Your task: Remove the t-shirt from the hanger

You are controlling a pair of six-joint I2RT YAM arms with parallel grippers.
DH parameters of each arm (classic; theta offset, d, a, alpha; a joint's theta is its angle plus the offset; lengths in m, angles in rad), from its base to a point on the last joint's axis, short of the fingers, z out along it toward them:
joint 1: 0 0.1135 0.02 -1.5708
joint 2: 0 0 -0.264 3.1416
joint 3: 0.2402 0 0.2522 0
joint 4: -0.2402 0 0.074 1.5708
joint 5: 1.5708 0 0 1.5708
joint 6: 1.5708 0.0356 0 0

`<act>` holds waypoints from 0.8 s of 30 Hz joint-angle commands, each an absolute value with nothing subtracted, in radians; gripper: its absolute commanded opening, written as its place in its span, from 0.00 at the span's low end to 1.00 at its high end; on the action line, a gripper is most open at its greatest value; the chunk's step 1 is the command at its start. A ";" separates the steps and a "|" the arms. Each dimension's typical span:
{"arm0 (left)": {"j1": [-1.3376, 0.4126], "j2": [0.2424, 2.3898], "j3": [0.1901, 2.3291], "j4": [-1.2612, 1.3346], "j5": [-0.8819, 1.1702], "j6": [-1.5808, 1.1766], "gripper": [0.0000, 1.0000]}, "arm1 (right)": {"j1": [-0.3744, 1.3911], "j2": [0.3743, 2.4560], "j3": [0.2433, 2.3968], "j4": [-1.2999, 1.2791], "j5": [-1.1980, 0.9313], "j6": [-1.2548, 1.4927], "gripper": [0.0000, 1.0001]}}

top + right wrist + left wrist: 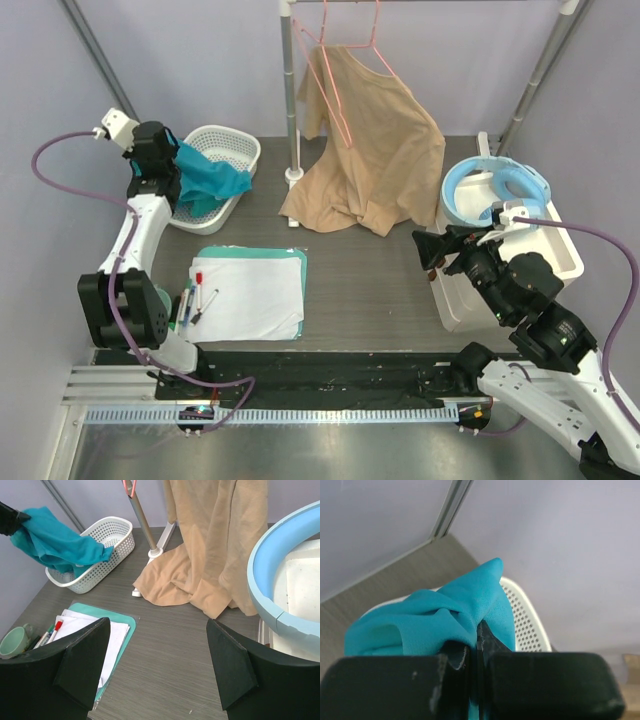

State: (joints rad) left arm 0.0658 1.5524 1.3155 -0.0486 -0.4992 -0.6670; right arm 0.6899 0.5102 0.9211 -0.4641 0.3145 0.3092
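Tan t-shirt (pixel 375 140) was still draped on the pink hanger (pixel 345 60) at the far side, hem pooled on the counter (pixel 370 290), so the job looked undone. Left claw (pixel 476 645) was clamped on a teal garment (pixel 210 180) over the white basket (pixel 235 145). Right claw (pixel 430 255) gaped empty, facing the shirt.

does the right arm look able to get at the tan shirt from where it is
Probably yes: its open fingers face the tan shirt and nothing on the table stands between them.
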 commanded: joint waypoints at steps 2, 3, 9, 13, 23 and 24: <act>0.061 1.560 1.345 0.172 -0.529 -0.563 0.00 | 0.692 0.512 0.934 -0.423 0.310 0.314 0.83; 0.054 1.568 1.342 0.217 -0.526 -0.534 0.00 | 0.692 0.509 0.934 -0.423 0.305 0.314 0.83; 0.029 1.605 1.298 0.300 -0.525 -0.433 0.00 | 0.692 0.511 0.936 -0.428 0.299 0.314 0.83; 0.017 1.643 1.250 0.333 -0.431 -0.413 0.00 | 0.692 0.535 0.936 -0.425 0.290 0.311 0.83; 0.020 1.939 1.525 -0.097 0.041 -0.745 0.00 | 0.692 0.551 0.908 -0.385 0.287 0.319 0.83; 0.026 1.948 1.522 -0.106 0.051 -0.776 0.00 | 0.690 0.557 0.908 -0.384 0.270 0.325 0.83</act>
